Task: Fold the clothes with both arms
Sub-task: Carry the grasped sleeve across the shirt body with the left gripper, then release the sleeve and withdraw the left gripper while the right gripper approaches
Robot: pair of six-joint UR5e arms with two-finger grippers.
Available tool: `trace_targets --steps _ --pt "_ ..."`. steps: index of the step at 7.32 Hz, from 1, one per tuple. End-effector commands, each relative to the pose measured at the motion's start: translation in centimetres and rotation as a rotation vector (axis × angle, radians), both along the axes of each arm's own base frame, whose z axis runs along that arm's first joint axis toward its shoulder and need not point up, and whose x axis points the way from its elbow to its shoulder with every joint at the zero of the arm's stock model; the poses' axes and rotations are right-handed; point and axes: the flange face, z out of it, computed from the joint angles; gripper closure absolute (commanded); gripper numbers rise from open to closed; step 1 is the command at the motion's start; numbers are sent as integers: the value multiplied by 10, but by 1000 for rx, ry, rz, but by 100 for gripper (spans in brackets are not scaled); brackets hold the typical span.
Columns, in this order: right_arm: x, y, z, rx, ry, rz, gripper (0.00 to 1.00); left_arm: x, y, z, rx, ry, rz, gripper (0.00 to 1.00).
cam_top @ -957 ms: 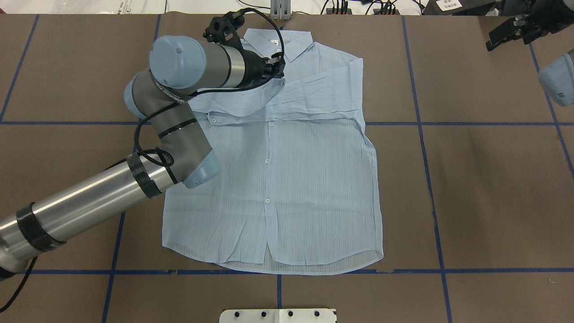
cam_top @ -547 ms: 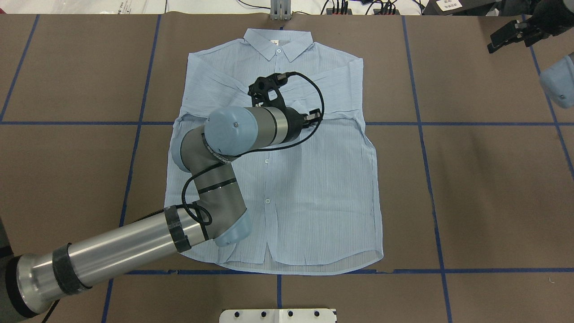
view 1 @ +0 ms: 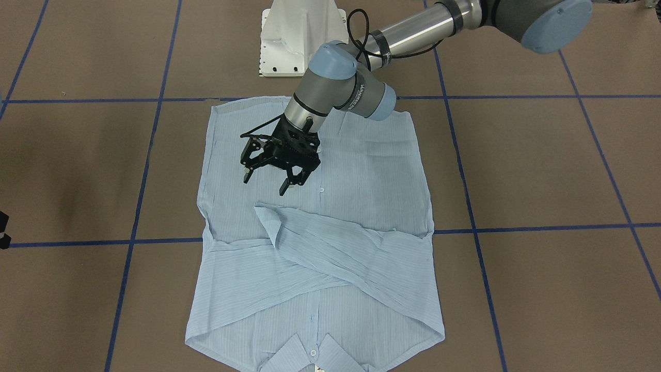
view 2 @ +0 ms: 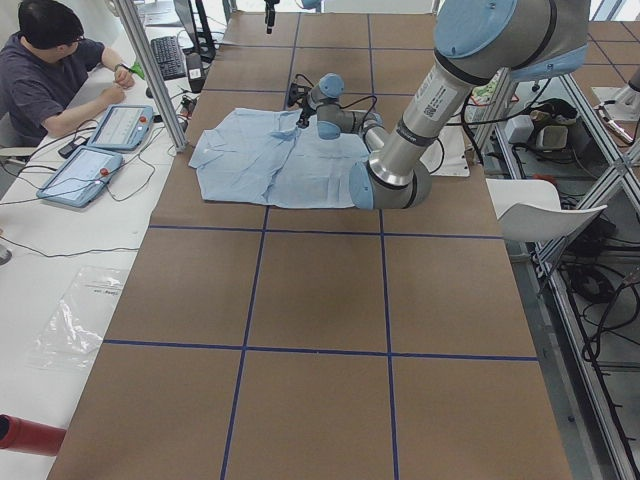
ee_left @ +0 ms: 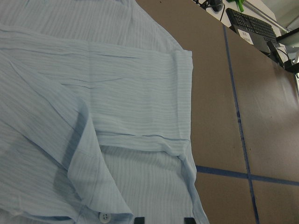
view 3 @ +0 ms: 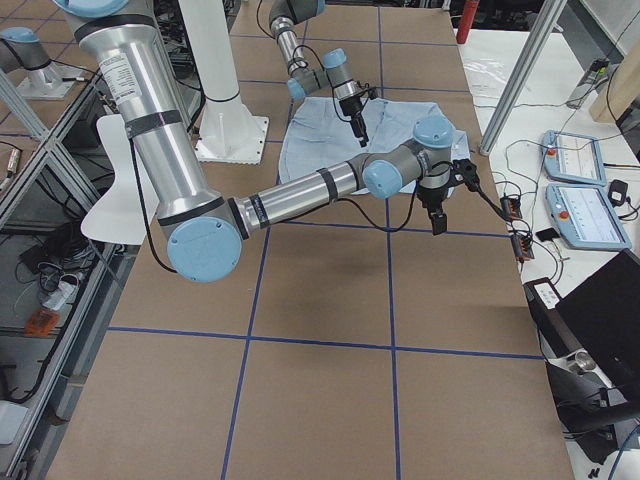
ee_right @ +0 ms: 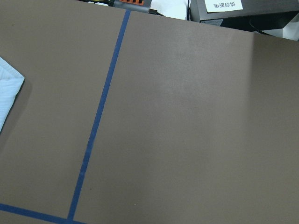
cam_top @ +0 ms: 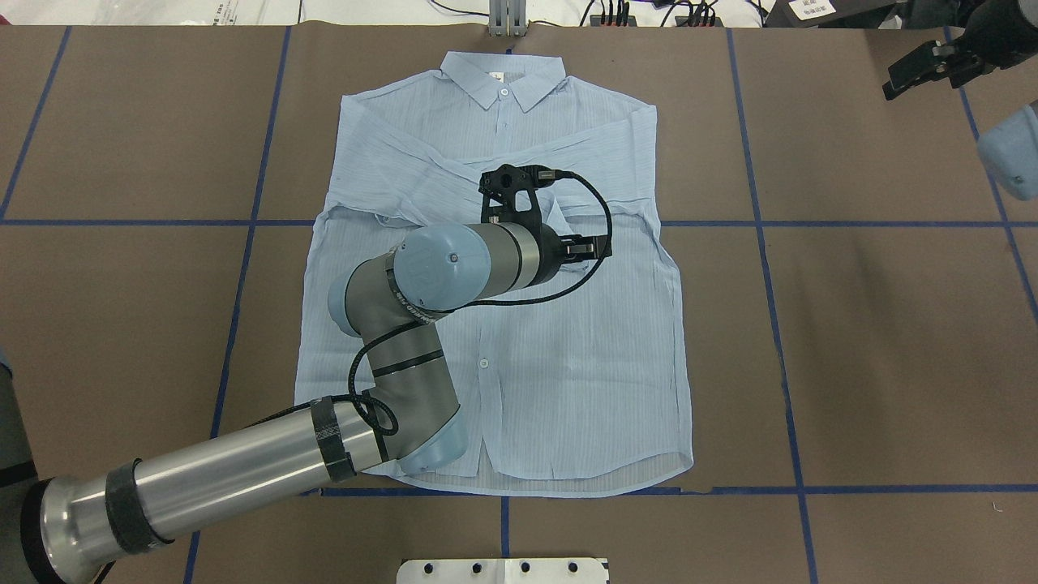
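Note:
The pale-blue shirt (cam_top: 551, 365) lies flat and buttoned on the brown table, collar (cam_top: 503, 77) at the far edge. Both sleeves are folded across its chest (view 1: 330, 243). My left gripper (view 1: 264, 186) hovers open and empty just above the shirt's middle, beside the button line. Its two fingertips (ee_left: 138, 220) show apart at the bottom edge of the left wrist view, over the folded sleeve (ee_left: 131, 84). My right gripper (cam_top: 924, 69) hangs above bare table at the far right, well off the shirt. Only a small black part of it shows at the front-facing view's left edge.
The white pedestal base (view 1: 297, 41) stands at the near table edge behind the shirt hem. Blue tape lines (cam_top: 762, 243) grid the brown surface. A person (view 2: 50, 70) sits at a side desk with tablets (view 2: 100, 150). Cables and plugs (cam_top: 641, 12) line the far edge.
The left gripper let go of the sleeve, which now lies across the chest. The left arm drew back from the collar area to over the shirt's middle. The right arm barely moved.

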Motion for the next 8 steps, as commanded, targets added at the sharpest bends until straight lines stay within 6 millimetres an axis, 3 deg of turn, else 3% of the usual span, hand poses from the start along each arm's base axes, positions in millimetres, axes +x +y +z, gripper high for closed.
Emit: trace_targets --steps 1,3,4,5,6,7,8 --pt "1 5 8 -56 -13 45 0 -56 -16 0 128 80 -38 0" --pt "5 22 17 -129 -71 156 0 -84 -20 2 249 90 5 0" --pt "8 38 23 -134 -116 205 0 -104 -29 19 360 19 47 0" --pt "0 52 18 -139 -144 221 0 -143 -31 47 410 -12 94 0" --pt "-31 65 -1 -145 -163 214 0 -189 -21 83 403 -25 95 0" --pt "-77 83 -22 -120 -150 210 0 -224 -8 111 388 -44 81 0" --pt "-119 105 -47 -94 -156 191 0 -241 -6 152 325 -116 79 0"
